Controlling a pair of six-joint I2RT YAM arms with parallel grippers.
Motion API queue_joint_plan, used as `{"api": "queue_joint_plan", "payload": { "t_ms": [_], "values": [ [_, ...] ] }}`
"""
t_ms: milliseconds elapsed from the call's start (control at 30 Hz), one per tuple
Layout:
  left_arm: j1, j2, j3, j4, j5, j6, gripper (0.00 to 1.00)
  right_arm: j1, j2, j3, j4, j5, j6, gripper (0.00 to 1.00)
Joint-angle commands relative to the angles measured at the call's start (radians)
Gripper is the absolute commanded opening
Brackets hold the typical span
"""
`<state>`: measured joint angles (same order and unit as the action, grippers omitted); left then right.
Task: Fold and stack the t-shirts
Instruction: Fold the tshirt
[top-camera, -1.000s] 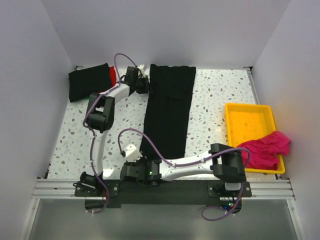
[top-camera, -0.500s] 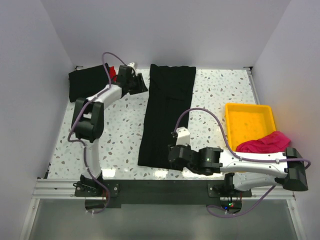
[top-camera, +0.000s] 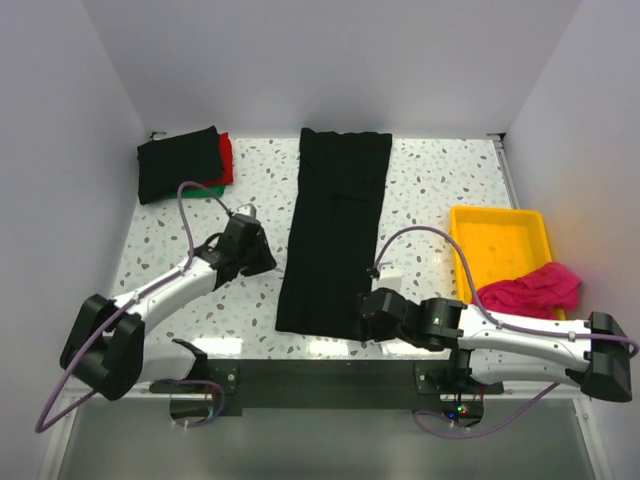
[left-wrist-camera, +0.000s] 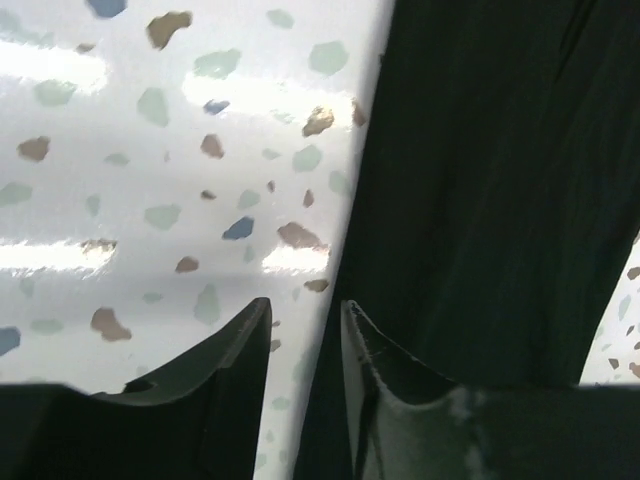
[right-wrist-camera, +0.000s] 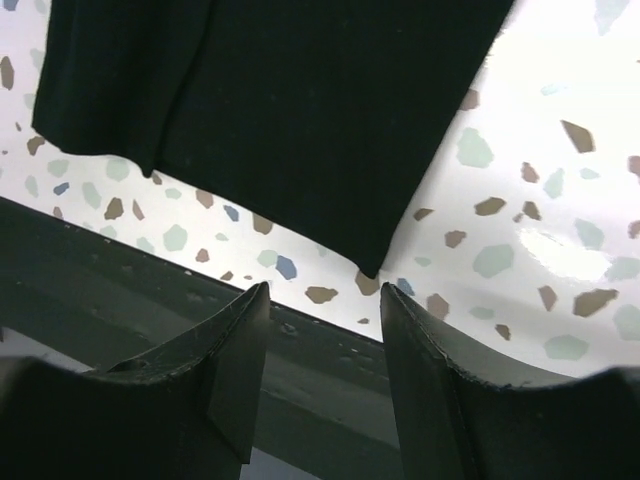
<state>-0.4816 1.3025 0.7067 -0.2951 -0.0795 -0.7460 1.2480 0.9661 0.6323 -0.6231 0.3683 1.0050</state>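
The left arm lies low over the speckled table (top-camera: 170, 270), its elbow out past the near left corner and its forearm reaching up and to the right. That puts the left gripper (top-camera: 262, 258) just beside the left edge of the long black t-shirt (top-camera: 335, 230). In the left wrist view its fingers (left-wrist-camera: 245, 345) stand a little apart with nothing between them. The shirt's edge (left-wrist-camera: 500, 200) runs beneath the gap, though whether the right-hand finger touches the cloth is hard to say from this close. The right arm is folded out wide, elbow at the near right corner and forearm stretched leftward along the front rail. The right gripper (top-camera: 364, 322) sits at the shirt's near right corner. Its fingers (right-wrist-camera: 245, 335) are spread moderately and hold nothing, and the corner of the black cloth (right-wrist-camera: 270, 100) lies just beyond their tips. The black t-shirt lies as a narrow strip from the far edge of the table to the near one. A folded black shirt (top-camera: 178, 165) rests on a red shirt (top-camera: 227, 158) and a green shirt (top-camera: 203, 190) in the far left corner. A magenta-pink shirt (top-camera: 530, 290) is crumpled over the near end of the yellow tray (top-camera: 500, 240) on the right.
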Motion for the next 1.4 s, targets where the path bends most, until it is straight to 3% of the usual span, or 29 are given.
{"api": "queue_joint_plan", "payload": {
  "t_ms": [0,267,500,867,1367],
  "values": [
    [0.002,-0.098,-0.071,-0.006,-0.057,-0.062,0.37,-0.005,0.043,0.044,0.129,-0.043,-0.017,0.52],
    [-0.011,-0.308,-0.254,-0.015,0.044,-0.073,0.36,-0.004,0.386,0.165,0.378,-0.152,-0.049,0.48],
    [-0.011,-0.391,-0.299,-0.038,0.075,-0.072,0.36,-0.005,0.552,0.216,0.479,-0.180,-0.016,0.45],
    [-0.011,-0.408,-0.300,-0.038,0.107,-0.041,0.36,-0.004,0.620,0.228,0.519,-0.166,0.026,0.42],
    [-0.011,-0.430,-0.306,-0.027,0.136,-0.030,0.36,-0.004,0.668,0.237,0.507,-0.135,0.057,0.24]
  ]
}}
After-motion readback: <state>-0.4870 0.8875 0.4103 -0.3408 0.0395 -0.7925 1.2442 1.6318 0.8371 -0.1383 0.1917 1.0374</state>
